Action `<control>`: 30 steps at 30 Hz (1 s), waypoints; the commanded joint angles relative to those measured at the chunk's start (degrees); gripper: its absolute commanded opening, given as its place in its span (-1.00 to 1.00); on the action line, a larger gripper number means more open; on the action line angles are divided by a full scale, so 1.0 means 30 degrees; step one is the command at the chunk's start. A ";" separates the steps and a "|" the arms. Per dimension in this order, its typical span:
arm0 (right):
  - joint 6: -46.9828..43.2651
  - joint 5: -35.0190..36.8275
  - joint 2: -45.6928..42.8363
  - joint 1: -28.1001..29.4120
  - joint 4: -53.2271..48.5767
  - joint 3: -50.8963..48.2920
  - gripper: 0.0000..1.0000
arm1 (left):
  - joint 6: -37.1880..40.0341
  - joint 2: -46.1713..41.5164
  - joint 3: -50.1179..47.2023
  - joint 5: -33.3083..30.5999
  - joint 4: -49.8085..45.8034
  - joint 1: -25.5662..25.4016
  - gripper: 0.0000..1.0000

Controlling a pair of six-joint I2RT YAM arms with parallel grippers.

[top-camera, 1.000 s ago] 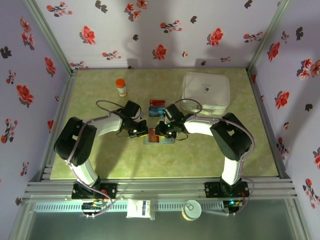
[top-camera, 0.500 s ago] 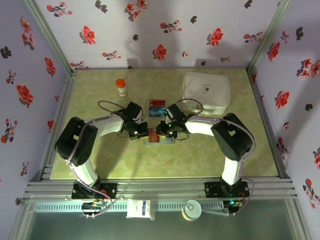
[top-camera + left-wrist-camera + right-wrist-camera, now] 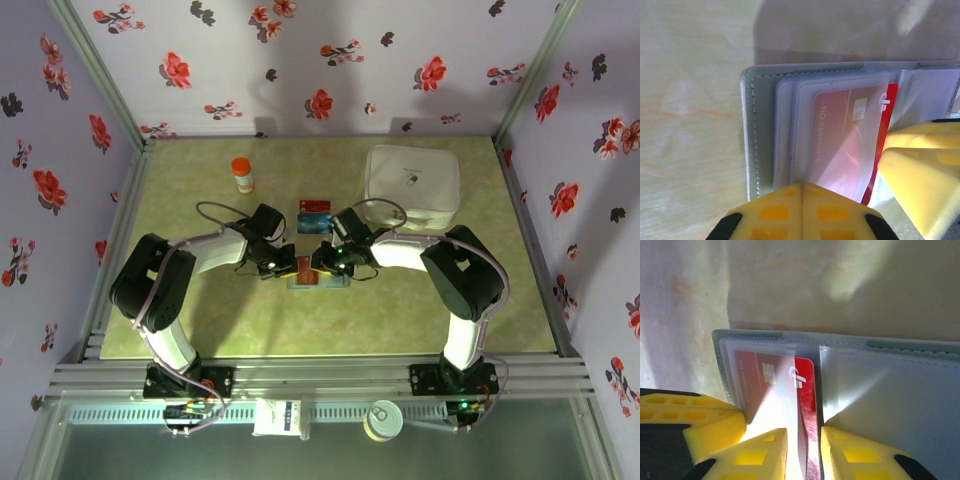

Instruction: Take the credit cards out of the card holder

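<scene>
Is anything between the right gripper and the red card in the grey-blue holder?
Nothing visible: the right gripper straddles the red plastic card at its bare edge; the flat grey-blue holder has a clear sleeve over the rest.

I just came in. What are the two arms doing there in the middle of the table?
The two arms are emptying a card holder that lies open on the table. The left gripper, shut, presses down on the holder's edge, seemingly to keep it in place. The right gripper straddles the bare end of a red card that sticks partly out of its clear sleeve. A second red card and a blue card already lie on the table just beyond the holder.
</scene>
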 commanded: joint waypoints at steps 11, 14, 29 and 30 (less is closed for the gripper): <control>0.0444 -0.1242 0.0417 -0.0103 0.0522 -0.0101 -0.50 | 0.0211 0.0830 -0.0553 -0.0919 -0.0528 -0.0080 -1.00; 0.0825 -0.1690 0.0189 -0.0130 0.1275 -0.0194 -0.52 | 0.0291 0.0773 -0.0466 -0.0930 -0.0661 -0.0087 -1.00; 0.2292 -0.2400 -0.0878 -0.0585 0.4237 -0.1570 -0.71 | 0.0305 0.0653 -0.0435 -0.0916 -0.0749 -0.0054 -1.00; 0.2300 -0.2468 -0.0865 -0.0599 0.4317 -0.1573 -0.73 | 0.0286 0.0636 -0.0435 -0.0929 -0.0748 -0.0079 -1.00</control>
